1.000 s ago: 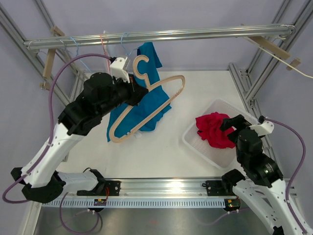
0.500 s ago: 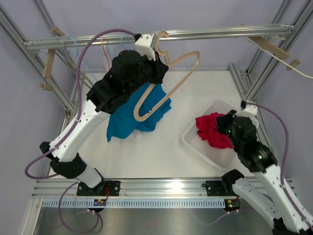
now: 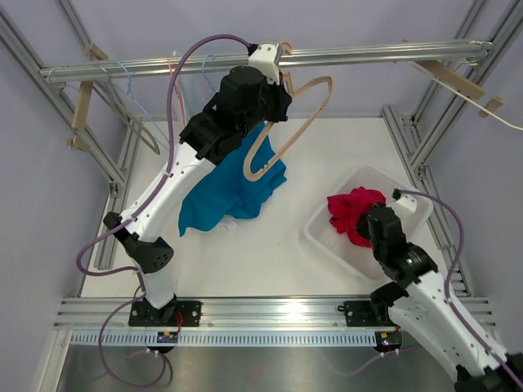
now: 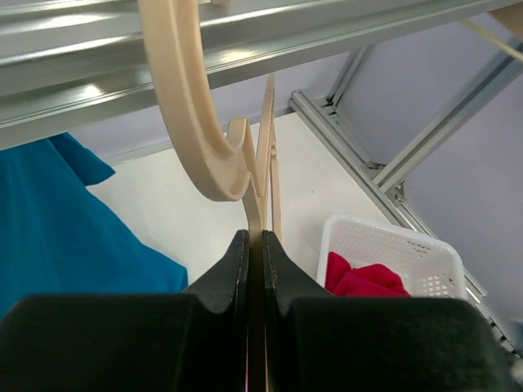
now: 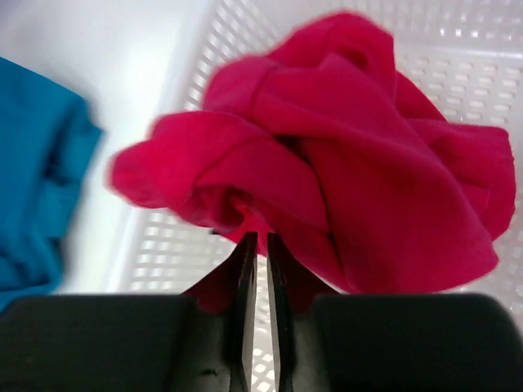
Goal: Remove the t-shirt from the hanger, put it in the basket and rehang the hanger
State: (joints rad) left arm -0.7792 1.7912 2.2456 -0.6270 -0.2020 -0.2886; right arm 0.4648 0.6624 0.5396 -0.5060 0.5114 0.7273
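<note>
My left gripper (image 4: pixel 254 242) pinches the hanger (image 4: pixel 184 106) by the far rail (image 3: pixel 368 55). The t-shirt (image 3: pixel 214 204) lies loose on the table (image 3: pixel 278 245). I can't tell whether my right gripper (image 5: pixel 255 245), nearly closed, holds the red cloth (image 5: pixel 351 163). If the hook misses, the hanger drops.

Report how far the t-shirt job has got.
Done: the blue t-shirt lies on the table, off the hanger. In hand: the left pincer grips the bare hanger up by the rail; the right pincer is over the red shirt in the basket. Left: hooking the hanger, apparently.
</note>
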